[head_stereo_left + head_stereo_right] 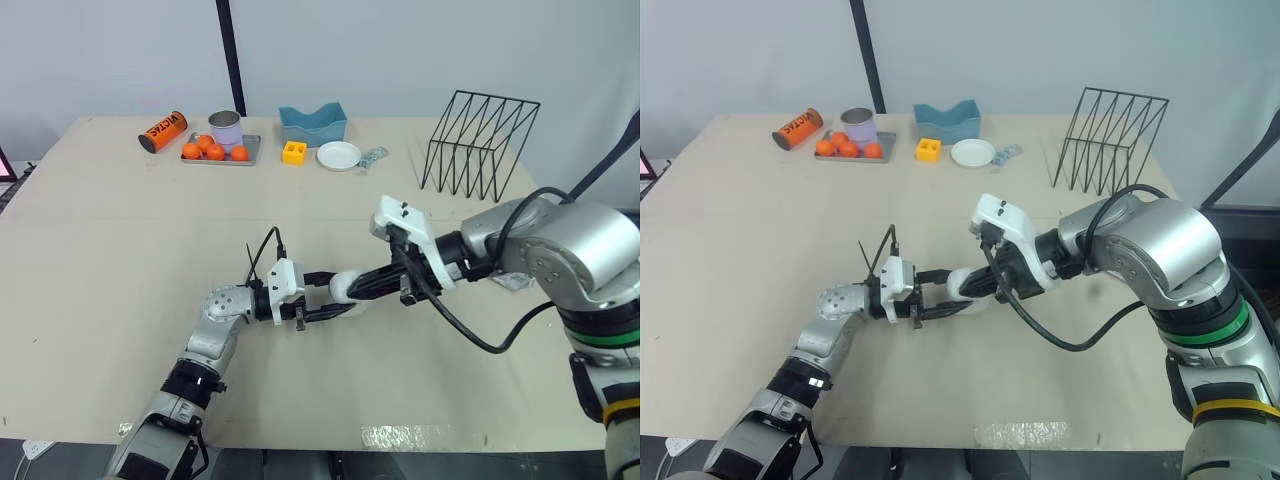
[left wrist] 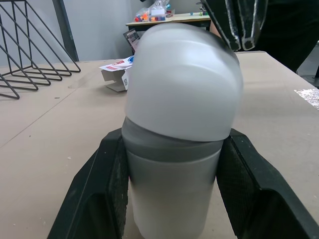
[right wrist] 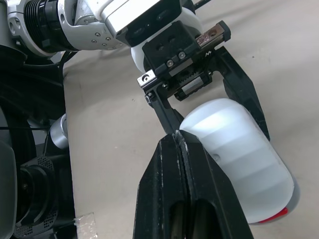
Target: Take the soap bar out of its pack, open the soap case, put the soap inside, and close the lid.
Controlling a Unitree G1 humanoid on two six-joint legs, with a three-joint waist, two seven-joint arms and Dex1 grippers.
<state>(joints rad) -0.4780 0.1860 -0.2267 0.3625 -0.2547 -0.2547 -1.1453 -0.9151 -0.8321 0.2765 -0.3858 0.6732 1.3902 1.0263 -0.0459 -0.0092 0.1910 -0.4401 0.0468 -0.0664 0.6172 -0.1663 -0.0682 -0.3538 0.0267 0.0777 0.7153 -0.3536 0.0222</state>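
Your left gripper [image 1: 342, 301] was pinching the soap case [image 3: 234, 149] between its two black fingers, one on each side of the grey base [image 2: 172, 149]. It held the case low over the middle of the table [image 1: 120, 230]. The white lid [image 2: 182, 84] sat a little skewed on that base, with a band of grey showing under one edge. I could not tell whether any soap was inside.

Your right gripper [image 3: 179, 142] had its fingers pressed together with nothing between them, and their tips were at the edge of the lid, opposite the left gripper. The two arms met there, head to head.

The soap pack [image 2: 115, 74] - a printed white carton - lay on the table off to the right, near the black wire rack [image 1: 480, 140] and well apart from the case. What it held was not visible.

Along the far edge of the table stood an orange can [image 1: 163, 131], a tray [image 1: 249, 158] of oranges with a cup on it, a blue holder [image 1: 313, 122], a yellow block [image 1: 294, 152] and a white plate [image 1: 338, 155] - all well apart from both grippers.
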